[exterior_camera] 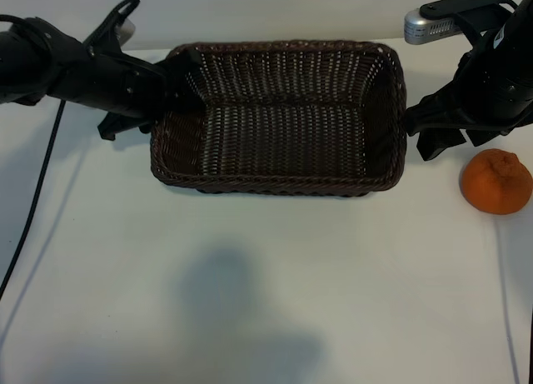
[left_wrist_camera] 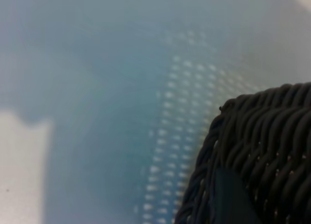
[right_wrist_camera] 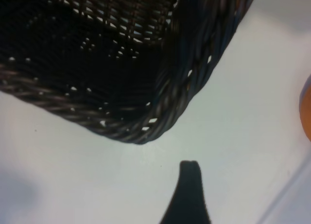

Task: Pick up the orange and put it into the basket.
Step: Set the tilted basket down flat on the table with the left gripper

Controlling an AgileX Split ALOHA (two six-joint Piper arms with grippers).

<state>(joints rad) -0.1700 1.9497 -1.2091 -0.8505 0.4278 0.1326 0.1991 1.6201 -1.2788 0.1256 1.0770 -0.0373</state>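
Orange sits just beside the released, empty right hand.

Inspector A: Any legible text, labels, brand marks, numbers or signs?

Inspector B: None. The basket shows only plain weave, with no tag that can be read.

Inspector A: The orange?

Inspector B: Bare peel, no sticker visible.

Inspector A: The arms and the table?

Inspector B: No readable marking on either arm in the exterior view. The table surface carries no print. The wrist views show only weave, table, gripper fingers and part of the orange, nothing to read.
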